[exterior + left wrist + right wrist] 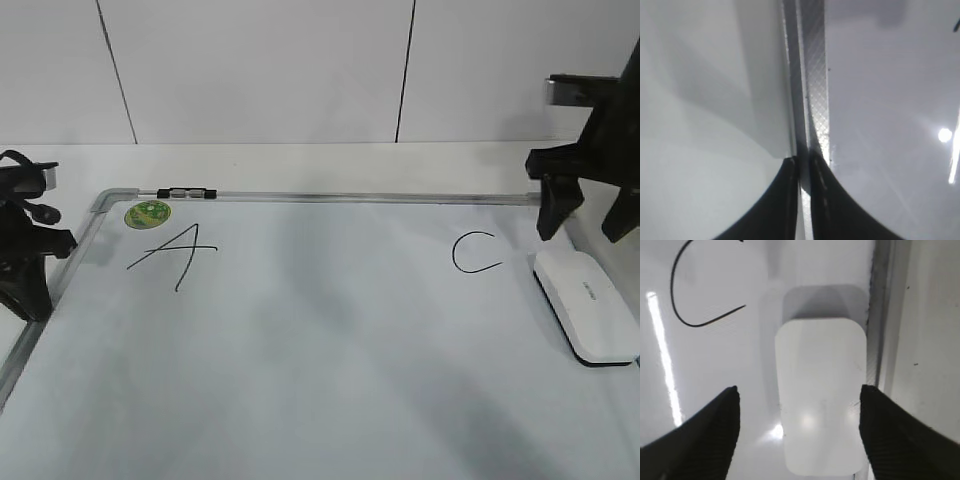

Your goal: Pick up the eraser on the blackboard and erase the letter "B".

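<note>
The blackboard (300,360) covers most of the counter (300,165). The eraser (588,302) lies flat by its right edge, near the far right corner, beside the "C" (474,252). Right gripper (797,405) hovers above it, fingers (705,440) spread. Left gripper (805,165) fingers are pressed together over the left frame.

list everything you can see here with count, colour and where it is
board: 1, white with grey metal frame, flat on the table, fills most of the exterior view
eraser: 1, white with black base, on the board at its right edge
letter A: 1, black, upper left of the board
letter C: 1, black, upper right, left of the eraser
letter B: none visible
sticker: 1, green, round, top left corner
clip: 1, black and silver, on the top frame
right gripper: 1, black, jaws open astride the eraser
left gripper: 1, black, jaws shut, over the left frame
</note>
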